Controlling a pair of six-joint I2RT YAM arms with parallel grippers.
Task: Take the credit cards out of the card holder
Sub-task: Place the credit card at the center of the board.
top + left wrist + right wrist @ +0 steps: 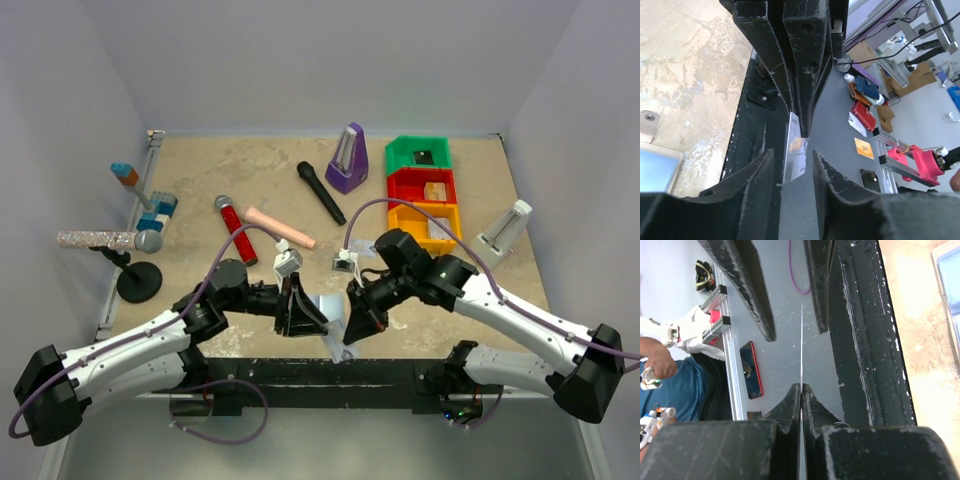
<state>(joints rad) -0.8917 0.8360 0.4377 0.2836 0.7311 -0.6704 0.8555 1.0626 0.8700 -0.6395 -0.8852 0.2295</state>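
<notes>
Pinching one credit card (801,340) edge-on at the centre of the right wrist view is my right gripper (801,390), jaws fully shut on it. The card sits just past the black rail (747,145) at the table's near edge. Card holder (657,170) lies open on the table (685,60), lower left of the left wrist view.

Step, as I judge it: handover. Centre the card between the pads and close square before the right lets go.

Left gripper (792,160) straddles the card, half open, gap either side, gripping nothing.
</notes>
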